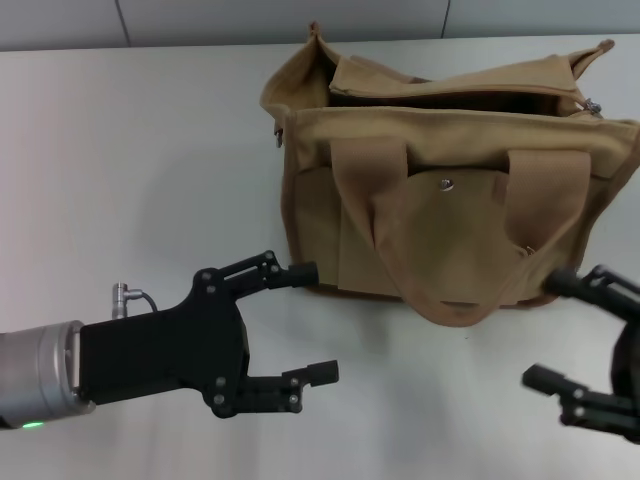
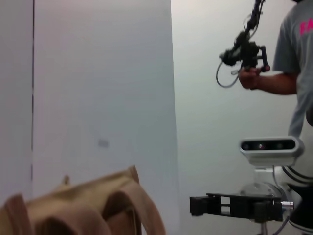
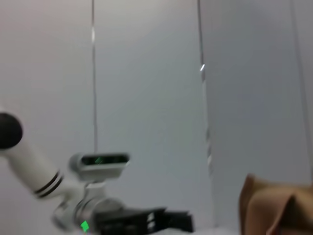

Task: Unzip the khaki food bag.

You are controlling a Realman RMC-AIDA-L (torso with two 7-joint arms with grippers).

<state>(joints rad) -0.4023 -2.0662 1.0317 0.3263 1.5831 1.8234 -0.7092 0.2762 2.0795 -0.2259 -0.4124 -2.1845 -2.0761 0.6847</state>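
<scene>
The khaki food bag [image 1: 440, 180] stands on the white table, its front pocket with a metal snap [image 1: 448, 183] facing me. Its handle hangs down the front and its top gapes apart. A small metal piece [image 1: 592, 104] shows at the top's right end. My left gripper [image 1: 312, 322] hovers open just in front of the bag's lower left corner, its upper finger close to the bag. In front of the lower right corner, my right gripper [image 1: 545, 330] is open too. Neither holds anything. The bag [image 2: 88, 205] shows partly in the left wrist view, and its corner [image 3: 279, 205] in the right wrist view.
The white table [image 1: 130, 170] spreads to the left of the bag, with a grey wall behind. A person [image 2: 293, 73] holding a handheld device stands off to the side in the left wrist view.
</scene>
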